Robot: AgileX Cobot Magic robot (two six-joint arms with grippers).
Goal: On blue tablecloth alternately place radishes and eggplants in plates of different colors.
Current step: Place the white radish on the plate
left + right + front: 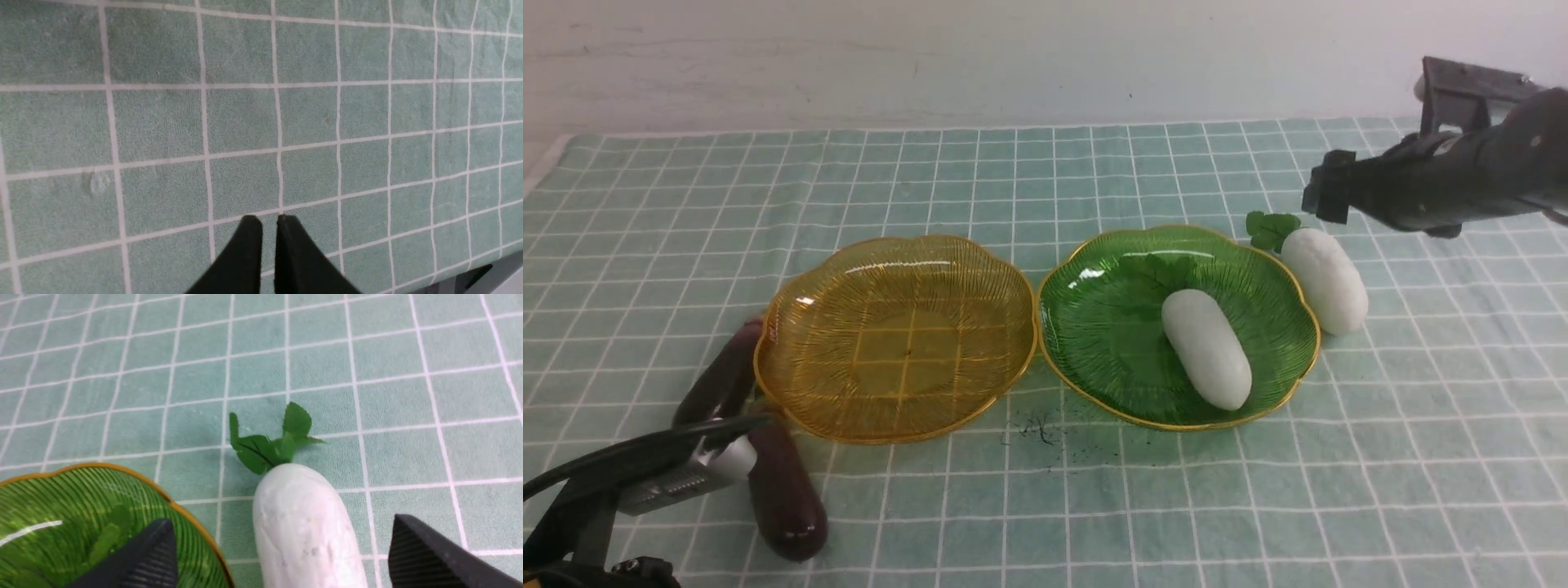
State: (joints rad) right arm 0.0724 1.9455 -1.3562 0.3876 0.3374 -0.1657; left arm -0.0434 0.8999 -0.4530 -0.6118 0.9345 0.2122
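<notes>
Two plates sit side by side on the blue tablecloth (1094, 163): an amber plate (894, 335) with nothing in it, and a green plate (1094, 327) holding one white radish (1207, 349). A second radish (1325, 279) lies on the cloth just right of the green plate. My right gripper (1331, 192) hovers above it, open. In the right wrist view this gripper (282, 526) straddles that radish (302, 522) without touching it. Two dark purple eggplants (719, 371) (784, 490) lie left of the amber plate. My left gripper (267, 222) is shut on nothing above bare cloth.
My left arm (645, 474) sits low at the front left, right beside the nearer eggplant. A small dark smudge (1037, 429) marks the cloth in front of the two plates. The cloth's edge (470, 269) shows in the left wrist view.
</notes>
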